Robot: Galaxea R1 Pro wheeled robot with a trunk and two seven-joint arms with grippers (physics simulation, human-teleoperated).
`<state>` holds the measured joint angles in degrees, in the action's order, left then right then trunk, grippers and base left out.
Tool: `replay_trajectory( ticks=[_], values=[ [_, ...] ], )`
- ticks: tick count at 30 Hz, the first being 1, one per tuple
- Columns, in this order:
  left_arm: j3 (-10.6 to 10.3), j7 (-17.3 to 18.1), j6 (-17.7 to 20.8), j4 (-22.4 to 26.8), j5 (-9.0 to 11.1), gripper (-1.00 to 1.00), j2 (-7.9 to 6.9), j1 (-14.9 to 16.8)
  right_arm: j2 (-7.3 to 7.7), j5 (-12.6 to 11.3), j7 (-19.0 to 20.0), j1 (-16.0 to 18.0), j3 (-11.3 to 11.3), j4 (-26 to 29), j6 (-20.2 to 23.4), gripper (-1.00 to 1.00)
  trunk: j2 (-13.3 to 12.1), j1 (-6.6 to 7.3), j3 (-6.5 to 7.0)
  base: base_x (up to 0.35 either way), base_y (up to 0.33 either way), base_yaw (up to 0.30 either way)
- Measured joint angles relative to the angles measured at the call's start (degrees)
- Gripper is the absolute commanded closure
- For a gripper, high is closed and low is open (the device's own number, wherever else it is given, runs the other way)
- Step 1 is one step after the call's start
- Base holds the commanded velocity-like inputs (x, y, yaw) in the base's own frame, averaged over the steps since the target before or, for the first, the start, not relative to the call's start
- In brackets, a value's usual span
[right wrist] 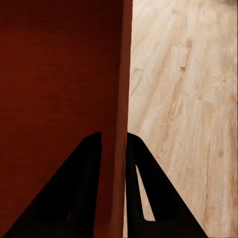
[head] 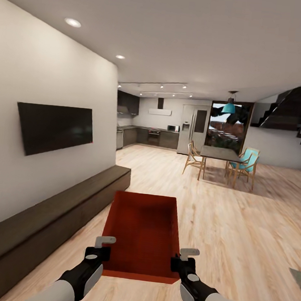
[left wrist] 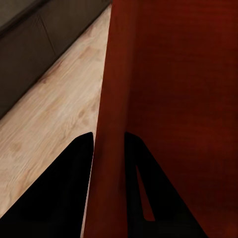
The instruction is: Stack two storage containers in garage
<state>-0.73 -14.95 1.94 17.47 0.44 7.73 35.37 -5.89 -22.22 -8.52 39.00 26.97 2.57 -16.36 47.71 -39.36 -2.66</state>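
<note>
The head view takes in the whole room: a light wood-plank floor (head: 235, 222), a white wall with a flat black television (head: 54, 127) on it, a long, low dark-brown cabinet (head: 48, 223) along the wall's foot, a dark kitchen (head: 147, 132) at the far end, a wooden dining table (head: 220, 154) with chairs, one carrying a turquoise cushion, and a dark staircase (head: 295, 117) on the right.

In the middle foreground an orange-red rectangular open-top plastic container (head: 143, 232) is carried level above the planks, out in front of the robot and between its two arms. Its walls are low and plain, and its inner bottom looks dull and finely textured.

The left gripper (head: 99, 251) sits at the container's near left corner and the right gripper (head: 184, 260) at its near right corner.

The wrist views show the grip itself, which the head view does not make clear. In the left wrist view the left gripper's (left wrist: 109, 168) two black fingers stand one on each side of the container's side wall (left wrist: 114, 124), clamped on it, with the cabinet and planks beyond. In the right wrist view the right gripper (right wrist: 114, 168) likewise pinches the opposite wall (right wrist: 121, 99) between its fingers, red interior on one side, bare planks on the other.
</note>
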Motion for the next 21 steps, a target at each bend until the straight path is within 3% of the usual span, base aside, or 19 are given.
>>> replay_trajectory(
  ticks=[11,21],
  values=[
    [0.0,0.0,0.0,0.0,0.0,1.0,0.0,0.0,0.0,0.0,0.0,0.0,0.0,0.0,0.0,1.0,0.0,0.0,0.09,0.321,0.0,-0.284],
    [0.0,-0.1,0.1,0.0,0.0,1.0,0.01,0.0,0.01,-0.1,0.1,0.0,0.0,0.0,0.0,1.0,0.0,0.0,0.09,0.321,0.0,-0.046]
  ],
)
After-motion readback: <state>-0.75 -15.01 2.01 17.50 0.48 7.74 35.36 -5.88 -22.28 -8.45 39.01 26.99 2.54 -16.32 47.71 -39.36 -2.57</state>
